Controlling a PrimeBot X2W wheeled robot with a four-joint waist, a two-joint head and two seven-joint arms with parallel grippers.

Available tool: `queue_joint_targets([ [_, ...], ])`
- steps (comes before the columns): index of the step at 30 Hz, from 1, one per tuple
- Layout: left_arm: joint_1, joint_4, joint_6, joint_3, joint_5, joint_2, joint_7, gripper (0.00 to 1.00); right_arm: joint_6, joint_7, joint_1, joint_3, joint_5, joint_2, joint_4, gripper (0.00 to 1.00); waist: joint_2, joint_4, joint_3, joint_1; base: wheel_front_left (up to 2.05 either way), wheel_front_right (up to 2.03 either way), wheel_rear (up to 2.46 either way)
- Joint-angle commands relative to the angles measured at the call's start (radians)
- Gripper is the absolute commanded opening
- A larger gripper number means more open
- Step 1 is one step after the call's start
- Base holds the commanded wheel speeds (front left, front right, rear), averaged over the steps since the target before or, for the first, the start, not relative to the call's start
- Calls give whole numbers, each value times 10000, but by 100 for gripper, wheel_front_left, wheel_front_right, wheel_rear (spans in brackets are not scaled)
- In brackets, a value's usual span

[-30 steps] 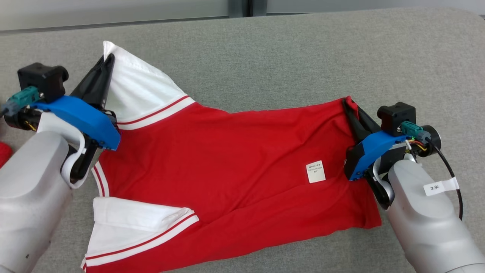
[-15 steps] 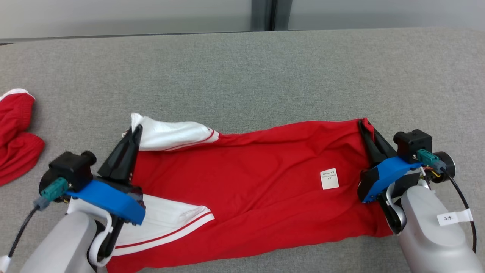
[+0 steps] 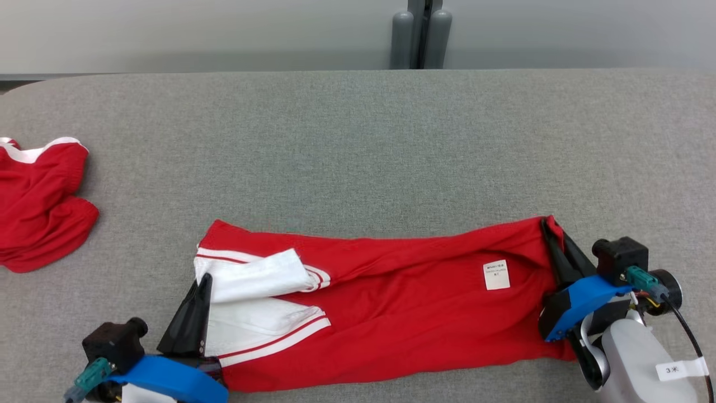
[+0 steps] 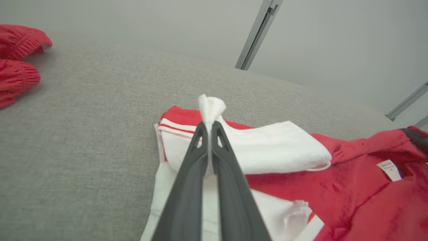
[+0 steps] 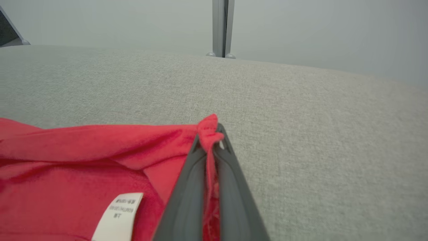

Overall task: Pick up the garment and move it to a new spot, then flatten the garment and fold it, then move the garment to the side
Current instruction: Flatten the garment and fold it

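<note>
The garment [image 3: 391, 302] is a red shirt with white, red-striped sleeves, lying folded lengthwise along the near edge of the grey table [image 3: 358, 145]. My left gripper [image 3: 205, 278] is shut on the white sleeve [image 4: 267, 150] at the garment's left end, a tuft of white cloth poking past its tips [image 4: 210, 125]. At the right end my right gripper [image 3: 545, 223] is shut on the red hem corner [image 5: 209, 129]. A white care label [image 3: 497, 275] faces up near the right end [image 5: 117, 216].
A second red garment with a white band [image 3: 39, 207] lies bunched at the table's left edge [image 4: 16, 63]. Grey wall and a vertical metal post [image 3: 420, 33] stand behind the table's far edge.
Both grippers pulled the far edge of the garment toward me, laying it over the near half so the far sleeve lies on the near one. The head camera tilted, shifting the whole view.
</note>
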State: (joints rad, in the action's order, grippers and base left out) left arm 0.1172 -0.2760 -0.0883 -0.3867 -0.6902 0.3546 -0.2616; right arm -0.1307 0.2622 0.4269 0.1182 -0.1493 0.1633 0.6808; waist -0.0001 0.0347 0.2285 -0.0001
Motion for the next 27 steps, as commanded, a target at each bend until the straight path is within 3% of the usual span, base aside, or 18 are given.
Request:
queue_joint_targets([
  [1, -262, -94, -63, 181, 205, -97, -44, 0, -1, 33, -450, -63, 13, -13, -199, 0, 1, 36, -104, 1, 0, 0, 0],
  [4, -444, -204, -106, 291, 362, -222, -44, 0, -1, 33, -707, -50, -87, -27, -436, 0, 1, 59, -190, 1, 0, 0, 0],
  [5, -509, -274, -141, 386, 423, -297, -44, 0, 0, 35, -844, -74, -115, -2, -552, 10, 1, 73, -245, 1, 0, 0, 0],
  [6, -562, -279, -159, 519, 514, -357, -44, 0, -1, 33, -974, -84, -154, 6, -724, 49, 1, 77, -289, 1, 0, 0, 0],
  [7, -623, -288, -155, 694, 621, -422, -44, 22, -1, 35, -1121, -94, -211, 10, -893, 96, 1, 75, -336, 1, 0, 0, 0],
  [8, -761, -315, -168, 1005, 899, -555, -44, 100, -1, 35, -1409, -173, -303, 50, -1231, 100, 1, 74, -422, 1, 0, 0, 0],
  [11, -880, -160, -210, 1416, 1146, -779, -44, 100, -1, 34, -1683, -250, -303, 47, -1705, 100, 1, 51, -511, 1, 0, 0, 0],
  [16, -1313, 629, -333, 3052, 2293, -1477, -43, 100, -1, 34, -2303, -464, -398, 258, -3269, 100, 1, 1, -627, 1, 0, 0, 0],
  [20, -1461, 1123, -365, 3930, 2992, -1904, -43, 100, -1, 32, -2313, -581, -407, 311, -3735, 100, 1, 5, -624, 1, 0, 0, 0],
  [27, -1633, 1962, -423, 5335, 4460, -2689, -43, 100, -1, 34, -1778, -581, -468, 178, -2887, 100, 1, 147, -569, 1, 0, 0, 0],
])
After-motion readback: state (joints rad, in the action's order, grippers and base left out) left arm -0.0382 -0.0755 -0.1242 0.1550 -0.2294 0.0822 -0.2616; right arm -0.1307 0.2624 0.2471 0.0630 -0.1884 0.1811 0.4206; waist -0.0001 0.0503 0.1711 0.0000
